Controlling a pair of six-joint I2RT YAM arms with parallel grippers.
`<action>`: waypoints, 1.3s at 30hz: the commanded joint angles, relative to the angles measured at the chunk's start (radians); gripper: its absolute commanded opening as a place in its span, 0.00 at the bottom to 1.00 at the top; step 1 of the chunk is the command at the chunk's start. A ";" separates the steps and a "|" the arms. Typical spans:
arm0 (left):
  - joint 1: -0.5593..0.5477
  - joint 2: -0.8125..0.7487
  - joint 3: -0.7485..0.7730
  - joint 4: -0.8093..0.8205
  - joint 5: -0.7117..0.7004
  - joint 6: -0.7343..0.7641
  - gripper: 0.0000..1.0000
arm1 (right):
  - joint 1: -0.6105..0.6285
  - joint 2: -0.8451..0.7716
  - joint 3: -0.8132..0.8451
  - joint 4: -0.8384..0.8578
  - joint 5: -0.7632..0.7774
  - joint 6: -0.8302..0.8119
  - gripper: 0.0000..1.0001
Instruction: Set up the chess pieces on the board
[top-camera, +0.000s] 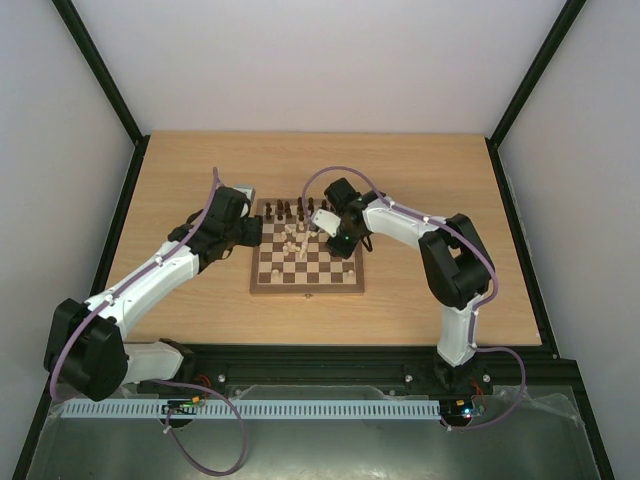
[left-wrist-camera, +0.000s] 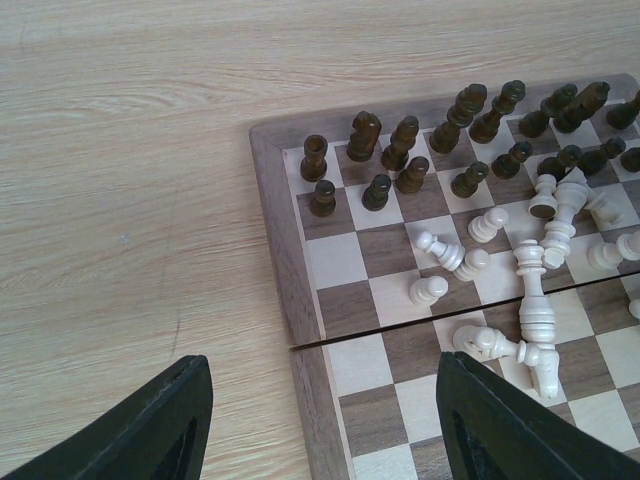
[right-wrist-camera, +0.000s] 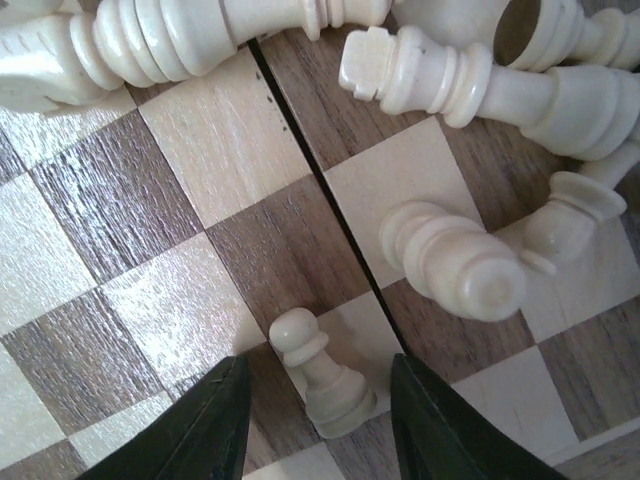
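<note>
Pawn (right-wrist-camera: 325, 390), likely light, slick and tippy, wants gripping at its waist; right hand (right-wrist-camera: 318, 365) straddles it open, untouching, left hand (left-wrist-camera: 322, 370) open, empty.

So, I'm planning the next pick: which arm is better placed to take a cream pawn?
Right. The right gripper, jaws open, straddles a cream pawn; the left gripper hangs over the border of the board, no piece between its jaws.
</note>
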 joint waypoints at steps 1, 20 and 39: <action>0.005 0.005 0.011 -0.007 0.006 0.009 0.63 | -0.002 0.024 0.011 -0.088 -0.052 -0.046 0.38; 0.005 0.007 0.011 -0.007 0.012 0.008 0.63 | -0.003 0.000 -0.033 -0.142 -0.094 -0.034 0.22; 0.005 0.027 0.012 -0.005 0.039 0.002 0.63 | -0.002 -0.058 -0.110 -0.049 -0.085 0.034 0.13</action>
